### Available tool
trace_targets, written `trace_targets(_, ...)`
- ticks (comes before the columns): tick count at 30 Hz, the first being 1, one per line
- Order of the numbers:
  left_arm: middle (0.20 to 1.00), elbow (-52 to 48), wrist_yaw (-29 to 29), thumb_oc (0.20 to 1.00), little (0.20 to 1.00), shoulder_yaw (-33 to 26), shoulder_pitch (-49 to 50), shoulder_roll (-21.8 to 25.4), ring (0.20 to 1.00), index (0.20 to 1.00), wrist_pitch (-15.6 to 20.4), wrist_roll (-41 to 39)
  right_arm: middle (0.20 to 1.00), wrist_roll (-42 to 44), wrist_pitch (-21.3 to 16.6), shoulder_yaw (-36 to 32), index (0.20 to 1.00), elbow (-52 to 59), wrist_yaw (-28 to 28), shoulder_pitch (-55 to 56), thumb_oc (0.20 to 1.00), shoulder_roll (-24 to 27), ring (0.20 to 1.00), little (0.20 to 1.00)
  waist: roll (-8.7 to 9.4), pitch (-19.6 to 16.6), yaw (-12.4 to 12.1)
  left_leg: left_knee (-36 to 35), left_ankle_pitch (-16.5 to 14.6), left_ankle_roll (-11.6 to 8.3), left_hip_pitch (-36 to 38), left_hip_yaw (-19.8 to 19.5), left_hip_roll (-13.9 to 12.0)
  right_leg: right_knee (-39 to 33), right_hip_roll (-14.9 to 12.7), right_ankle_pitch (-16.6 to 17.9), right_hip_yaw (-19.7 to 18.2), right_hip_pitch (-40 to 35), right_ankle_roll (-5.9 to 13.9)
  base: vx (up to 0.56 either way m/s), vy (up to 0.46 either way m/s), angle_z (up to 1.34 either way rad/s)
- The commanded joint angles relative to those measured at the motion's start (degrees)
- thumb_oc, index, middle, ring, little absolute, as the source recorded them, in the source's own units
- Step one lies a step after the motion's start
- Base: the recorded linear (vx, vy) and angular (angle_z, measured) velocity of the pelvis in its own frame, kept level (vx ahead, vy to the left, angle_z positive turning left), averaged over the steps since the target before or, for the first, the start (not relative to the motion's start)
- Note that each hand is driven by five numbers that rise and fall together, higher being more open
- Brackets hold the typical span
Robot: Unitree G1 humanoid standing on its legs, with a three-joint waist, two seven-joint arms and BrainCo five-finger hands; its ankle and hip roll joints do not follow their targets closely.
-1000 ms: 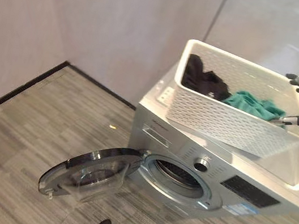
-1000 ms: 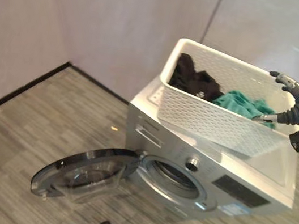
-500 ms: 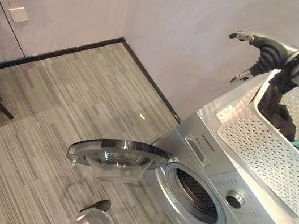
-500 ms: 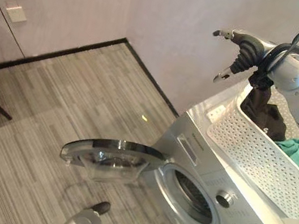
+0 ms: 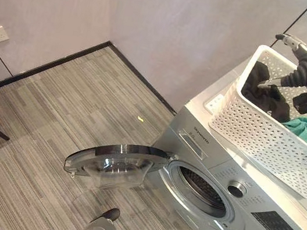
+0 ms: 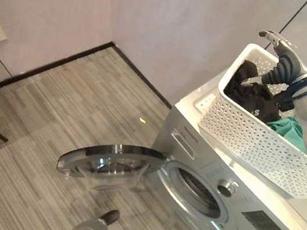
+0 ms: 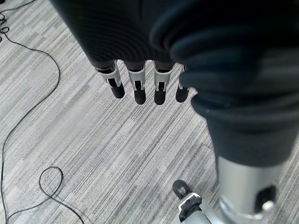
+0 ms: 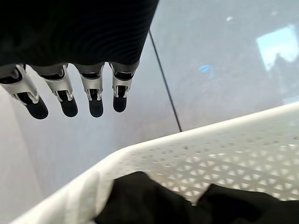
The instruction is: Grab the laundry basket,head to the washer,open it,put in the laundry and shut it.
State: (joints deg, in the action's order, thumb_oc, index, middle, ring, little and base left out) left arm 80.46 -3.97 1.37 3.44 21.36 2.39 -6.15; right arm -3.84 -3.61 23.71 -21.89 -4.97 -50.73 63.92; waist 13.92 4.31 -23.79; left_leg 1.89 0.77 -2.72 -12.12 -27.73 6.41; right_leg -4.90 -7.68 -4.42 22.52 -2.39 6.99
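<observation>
White perforated plastic laundry basket (image 5: 267,140) sits atop silver front-loading washer (image 5: 234,193) | round glass door (image 5: 113,164) open for loading | my right hand (image 6: 282,51), fingers spread, hovers above black garment (image 6: 251,96) | left hand (image 7: 140,86) relaxed, idle.

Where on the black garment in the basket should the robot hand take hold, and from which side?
Probably the raised bunched fold of the black garment, from above: the basket walls block the sides, and the open right robot hand hangs over it.
</observation>
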Motion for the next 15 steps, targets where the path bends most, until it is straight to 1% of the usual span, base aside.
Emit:
trace_targets(1,1.0,4.51,-0.46,1.0,1.0,-1.2,1.8,1.11,1.0,1.0,-0.94,1.29,1.0,-1.63,0.43,0.45,1.0,-1.94,1.05,-1.14,1.0,2.81,1.0,1.0,0.7,-5.14,0.37,-6.89,2.65,2.89,2.77,-1.64,-1.78,-0.1,-0.17,6.75,-0.53,1.97,0.57,0.0,0.0,0.0)
trace_targets(3,1.0,4.58,-0.38,1.0,1.0,-1.04,1.76,0.82,1.0,1.0,-1.1,1.41,1.0,-1.8,0.43,0.18,1.0,-1.89,0.81,-0.48,1.0,3.04,1.0,1.0,0.7,-5.1,0.63,-6.89,3.07,2.95,2.46,-1.75,-1.56,-0.1,-0.31,6.98,-0.41,2.2,0.68,0.0,0.0,0.0)
trace_targets(8,1.0,4.69,-0.09,1.0,1.0,-0.61,1.74,0.35,1.0,1.0,-1.18,1.83,1.0,-3.34,0.75,1.07,1.0,-2.43,-0.49,0.55,1.0,3.16,1.0,1.0,0.7,-5.13,0.5,-6.89,2.76,2.86,2.38,-1.5,-1.87,-0.1,-0.04,6.62,-0.53,2.41,0.55,0.0,0.0,0.0)
trace_targets(10,1.0,4.7,0.13,1.0,1.0,-0.45,1.75,0.29,1.0,1.0,-1.22,1.56,1.0,-4.4,1.1,3.42,1.0,-3.82,-1.63,-0.8,1.0,3.64,1.0,1.0,0.86,-4.94,0.41,-6.89,3.26,2.91,1.91,-1.53,-1.67,-0.1,-0.18,6.9,-0.41,2.85,0.7,0.0,0.0,0.0)
trace_targets(15,1.0,4.89,0.59,1.0,1.0,-0.71,2.19,0.43,1.0,1.0,-1.42,1.16,1.0,-5.37,2.09,9.66,1.0,-5.88,-5.25,-5.04,1.0,3.62,1.0,1.0,1.23,-4.72,0.09,-6.89,3.11,2.77,1.88,-1.55,-1.86,-0.1,0.08,6.77,-0.37,2.97,0.59,0.0,0.0,0.0)
